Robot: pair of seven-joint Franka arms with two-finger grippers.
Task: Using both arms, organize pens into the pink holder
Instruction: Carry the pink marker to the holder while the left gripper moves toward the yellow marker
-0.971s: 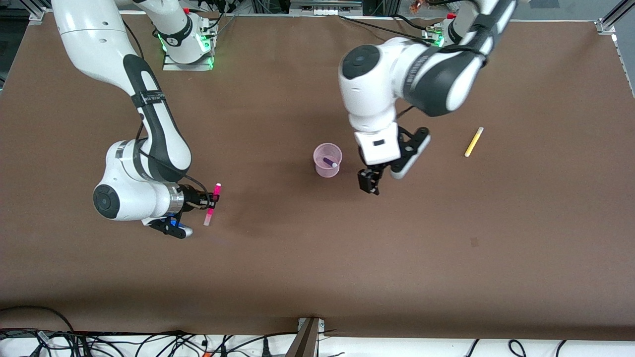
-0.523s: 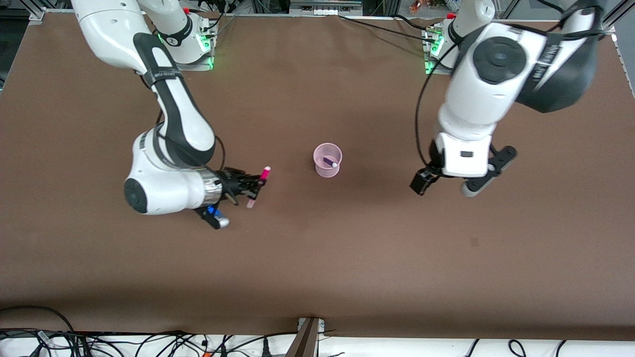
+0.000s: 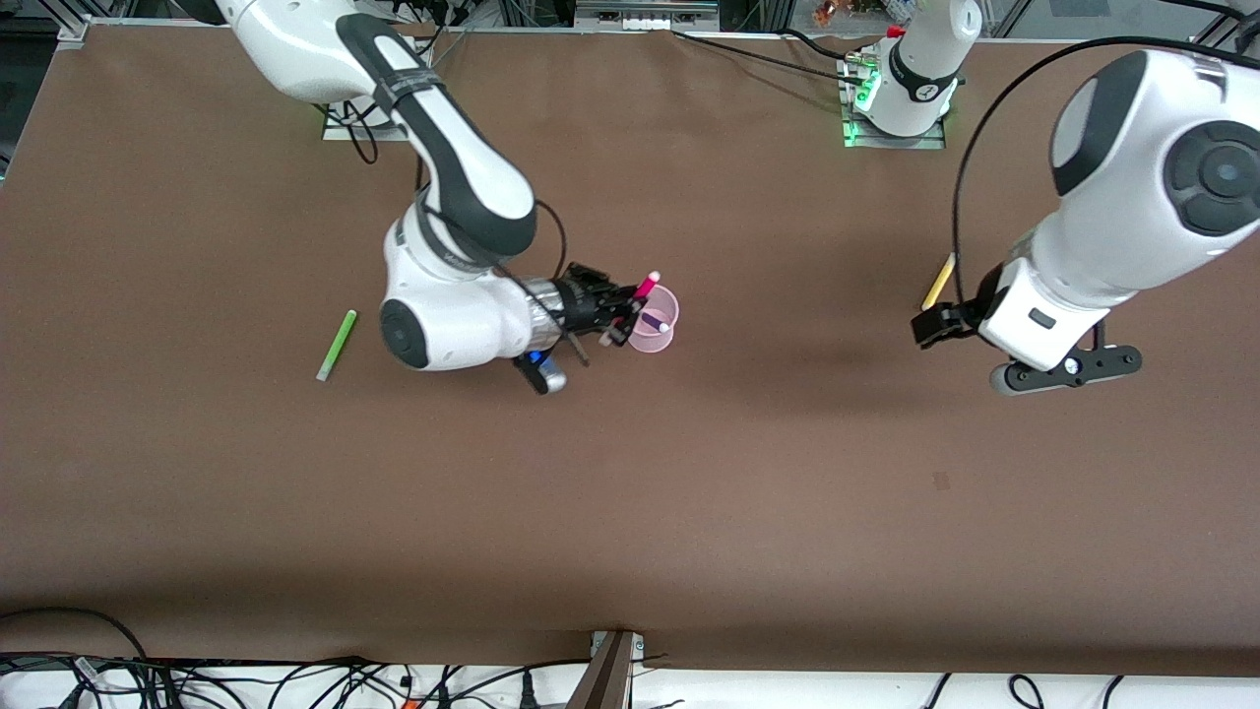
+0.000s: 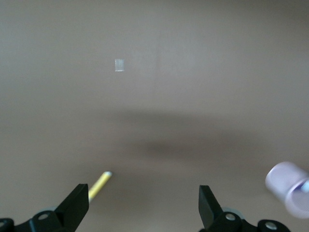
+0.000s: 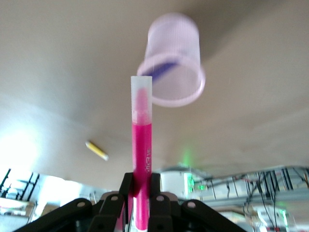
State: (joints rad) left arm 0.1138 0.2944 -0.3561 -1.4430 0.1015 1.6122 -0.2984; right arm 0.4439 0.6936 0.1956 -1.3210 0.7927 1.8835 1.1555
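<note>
Right claw (image 3: 622,317) hangs in the air just beside the pink holder (image 3: 654,332), on the side toward the right arm's end of the table (image 3: 689,512), with its fingers pressed tight on the middle of the hot pink pen (image 3: 644,290). That pen sits tilted in the grip, and in the front view its upper end shows over the holder's rim. The right wrist view shows the same pen (image 5: 141,159) running up from between the black fingers (image 5: 114,205), its pale end reaching toward the mouth of the holder (image 5: 176,63).

Inside the holder lies the dark purple pen (image 3: 655,321), leaning against the wall with its pale end at the rim. The holder stands upright near the middle of the table.

Left claw (image 3: 933,325) is over the table toward the left arm's end, right beside the nearer end of the yellow pen (image 3: 938,282). Its fingers stand spread wide apart and hold nothing; the left wrist view shows both fingertips (image 4: 77,205) apart, with the yellow pen (image 4: 100,183) lying flat on the table next to one of them and the holder (image 4: 288,186) off at the edge.

The light green pen (image 3: 337,345) lies flat on the table toward the right arm's end, well apart from the holder.
</note>
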